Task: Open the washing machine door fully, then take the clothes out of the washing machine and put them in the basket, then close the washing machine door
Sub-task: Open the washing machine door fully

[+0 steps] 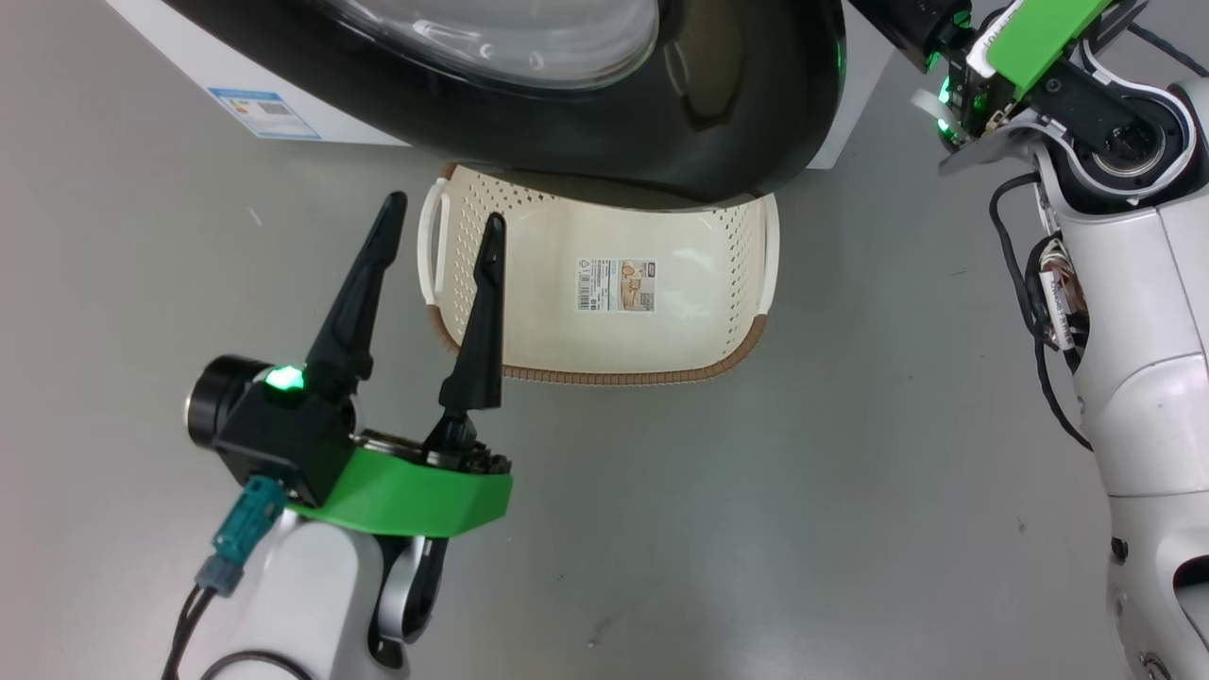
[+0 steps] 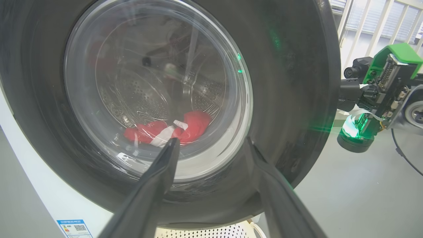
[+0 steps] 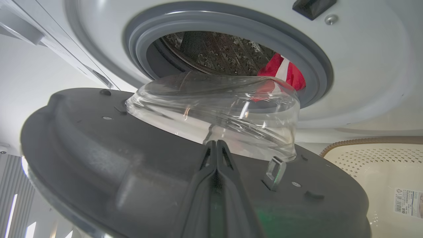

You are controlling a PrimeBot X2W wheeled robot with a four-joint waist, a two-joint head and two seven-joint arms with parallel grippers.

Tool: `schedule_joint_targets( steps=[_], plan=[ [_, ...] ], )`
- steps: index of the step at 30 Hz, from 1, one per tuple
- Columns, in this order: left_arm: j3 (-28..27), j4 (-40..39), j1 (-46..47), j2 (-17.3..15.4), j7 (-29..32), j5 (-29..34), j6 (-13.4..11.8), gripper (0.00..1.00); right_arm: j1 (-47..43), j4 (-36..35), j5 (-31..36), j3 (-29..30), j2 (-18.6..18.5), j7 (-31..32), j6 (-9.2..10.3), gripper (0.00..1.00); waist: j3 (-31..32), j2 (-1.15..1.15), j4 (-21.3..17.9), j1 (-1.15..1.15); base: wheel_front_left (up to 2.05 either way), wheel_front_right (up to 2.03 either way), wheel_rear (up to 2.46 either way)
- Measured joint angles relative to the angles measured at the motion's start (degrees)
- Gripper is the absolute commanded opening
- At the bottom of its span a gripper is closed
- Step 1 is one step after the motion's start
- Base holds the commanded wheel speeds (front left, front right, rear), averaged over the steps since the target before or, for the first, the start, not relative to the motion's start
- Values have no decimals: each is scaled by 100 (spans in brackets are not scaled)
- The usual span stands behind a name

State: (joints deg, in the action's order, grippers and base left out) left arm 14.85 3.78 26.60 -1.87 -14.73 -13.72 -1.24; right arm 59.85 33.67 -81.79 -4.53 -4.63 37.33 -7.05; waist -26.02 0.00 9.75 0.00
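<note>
The washing machine door (image 1: 756,113), ajar, cuts off the basket (image 1: 614,376) on the grey floor (image 1: 803,529); clothes (image 2: 195,124) blur behind its glass. Left pincer (image 1: 446,208) spread, right pincer (image 3: 216,142) pressed together.

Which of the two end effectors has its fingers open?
The left end effector: its two fingers stand apart, while the right end effector has them pressed together, near the washing machine door.
</note>
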Motion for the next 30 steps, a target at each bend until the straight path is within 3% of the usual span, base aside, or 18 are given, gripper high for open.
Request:
schedule_joint_targets(
  steps=[8,9,11,18,25,30],
  plan=[
    [-1,67,-35,0,0,-62,-33,100,-131,1,-22,-27,10,-96,0,0,64,0,-16,0,0,0,0],
    [-4,70,-37,0,0,-111,-32,100,-146,-24,65,-29,20,-265,0,16,67,0,-27,0,0,0,0],
    [-12,70,-41,0,0,-168,-31,100,-202,-90,235,-27,36,-616,0,100,69,0,-44,0,0,0,0],
    [-73,8,-54,-12,0,-208,24,100,-422,-579,1252,-96,-97,-2086,0,100,55,0,-140,0,0,0,0],
    [-218,-188,-86,-15,0,-207,33,100,-955,-1190,2799,-530,-602,-3599,0,100,24,0,-277,0,0,0,0],
    [-311,-218,-218,-35,0,-193,78,100,-1433,-1408,3816,-772,-699,-4421,-1,100,31,0,-397,0,0,0,0]
  ],
)
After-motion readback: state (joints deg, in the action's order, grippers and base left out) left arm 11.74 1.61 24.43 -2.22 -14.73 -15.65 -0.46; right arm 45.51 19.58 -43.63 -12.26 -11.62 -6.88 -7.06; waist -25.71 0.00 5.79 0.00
